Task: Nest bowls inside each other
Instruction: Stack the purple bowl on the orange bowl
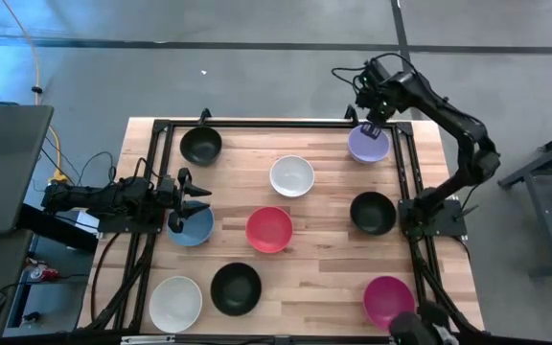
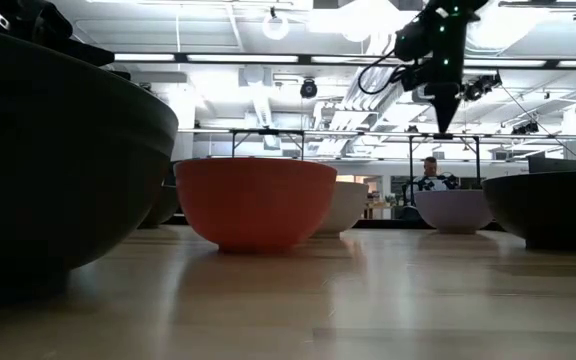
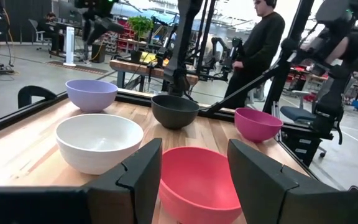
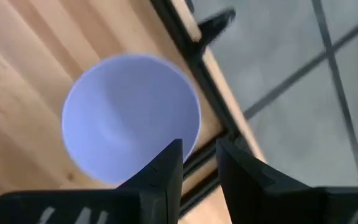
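Nine bowls rest on their bases on the wooden table: black (image 1: 200,146), white (image 1: 291,176), lavender (image 1: 368,144), black (image 1: 373,212), red (image 1: 269,229), blue (image 1: 191,226), white (image 1: 176,302), black (image 1: 236,287) and magenta (image 1: 388,299). My left gripper (image 1: 197,199) is open over the blue bowl's far rim and points level toward the red bowl (image 3: 197,183). My right gripper (image 1: 372,127) points down, open by a narrow gap, over the far right rim of the lavender bowl (image 4: 129,118). In the low view it hangs (image 2: 440,128) well above that bowl (image 2: 455,210).
A black metal frame (image 1: 405,172) runs along the table's edges, close to the lavender bowl. Bare wood lies between the bowls near the table's middle. A person (image 3: 257,50) stands beyond the table's right side.
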Robot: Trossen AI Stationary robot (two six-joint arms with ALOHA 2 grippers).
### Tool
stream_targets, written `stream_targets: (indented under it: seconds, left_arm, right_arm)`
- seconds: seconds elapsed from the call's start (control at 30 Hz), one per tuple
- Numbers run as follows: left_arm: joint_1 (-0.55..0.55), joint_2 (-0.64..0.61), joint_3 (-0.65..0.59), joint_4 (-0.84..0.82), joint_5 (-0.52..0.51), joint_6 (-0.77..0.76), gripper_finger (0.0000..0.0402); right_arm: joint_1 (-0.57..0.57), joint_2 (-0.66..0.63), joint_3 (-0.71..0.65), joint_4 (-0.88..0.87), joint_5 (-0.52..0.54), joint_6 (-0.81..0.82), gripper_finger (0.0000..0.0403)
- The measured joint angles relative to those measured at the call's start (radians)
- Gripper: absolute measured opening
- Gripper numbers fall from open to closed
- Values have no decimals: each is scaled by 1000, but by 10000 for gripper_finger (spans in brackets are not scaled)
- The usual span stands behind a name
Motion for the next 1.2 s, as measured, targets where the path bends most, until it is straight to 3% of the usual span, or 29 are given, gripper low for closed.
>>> stream_targets:
  seconds: [0.2,0.37,0.77,1.2]
  left_arm:
    - [0,0,0,0,-1,0,172]
    - [0,0,0,0,-6,0,172]
    - [0,0,0,6,-34,24,172]
    - [0,0,0,7,-35,53,172]
  right_arm:
    - [-87,53,0,50,-103,-181,91]
    - [-114,121,0,61,-145,-218,91]
    - [-179,282,0,1,-38,51,91]
    - [-198,289,0,13,-108,215,91]
